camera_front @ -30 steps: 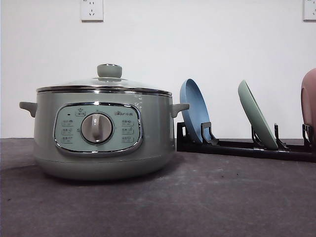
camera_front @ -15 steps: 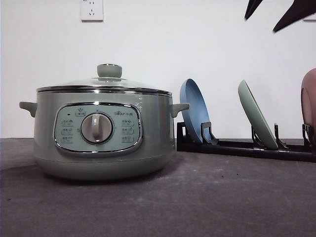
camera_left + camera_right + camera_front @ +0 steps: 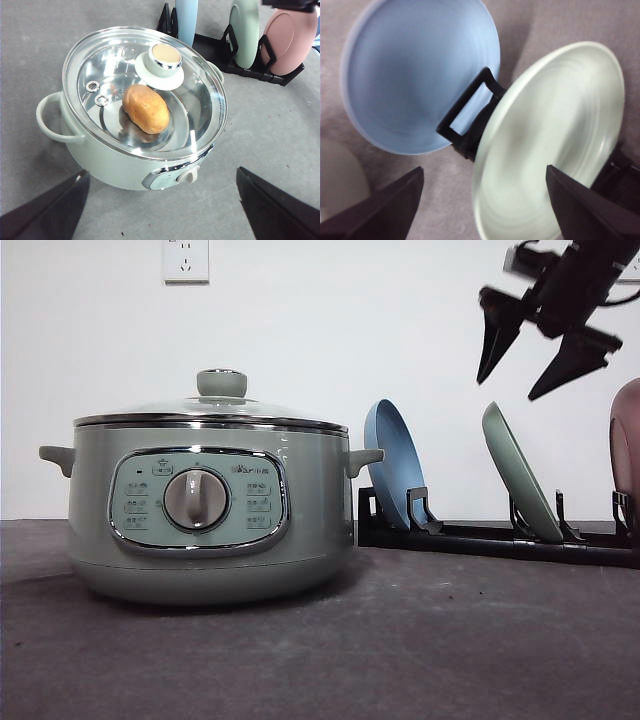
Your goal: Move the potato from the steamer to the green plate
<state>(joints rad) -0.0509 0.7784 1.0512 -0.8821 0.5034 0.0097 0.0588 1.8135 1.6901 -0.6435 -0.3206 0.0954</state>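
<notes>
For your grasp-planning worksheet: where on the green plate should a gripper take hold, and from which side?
Grip the upper rim of the green plate, coming down from above. It stands tilted on edge in the black rack, so only its top edge is free; the right gripper, fingers open, hangs just above it.

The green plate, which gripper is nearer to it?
Right. The right gripper hangs open just above the green plate in the rack; the left gripper hovers open short of the steamer.

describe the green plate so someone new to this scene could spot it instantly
Right of the big sage steamer a black rack holds three plates on edge. The green plate leans in the middle slot, blue plate on its steamer side, pink plate on the other. It is the only pale mint one.
</notes>
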